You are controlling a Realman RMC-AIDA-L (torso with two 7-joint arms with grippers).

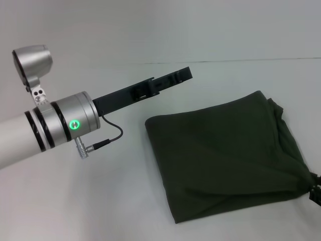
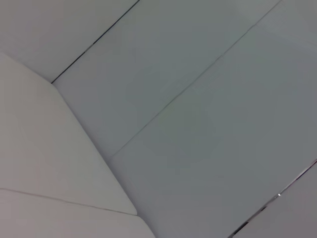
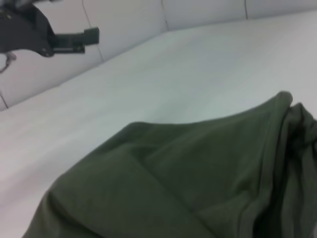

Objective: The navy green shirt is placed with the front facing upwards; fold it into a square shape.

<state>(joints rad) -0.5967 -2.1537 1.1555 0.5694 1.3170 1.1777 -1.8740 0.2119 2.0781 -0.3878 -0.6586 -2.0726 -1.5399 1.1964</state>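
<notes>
Your navy green shirt (image 1: 225, 160) lies folded into a rough four-sided bundle on the white table (image 1: 100, 201), on the robot's right side of the head view, with only plain green cloth facing up. Its right edge is bunched and gathered toward a corner at the frame's right border, where a small dark part of the right gripper (image 1: 316, 193) meets the cloth; you cannot tell from this sliver whether it is clamped on the fabric or free.

The right wrist view gives you what the head view does not: the shirt (image 3: 188, 178) from low and close, its top layer smooth, with folds stacked along one side.

The left gripper (image 1: 173, 78) is raised above the table, well apart from the shirt on its left, its dark fingers spread wide apart with nothing between them. The right wrist view shows it far off (image 3: 81, 37). The left wrist view shows you only pale panels with seams.
</notes>
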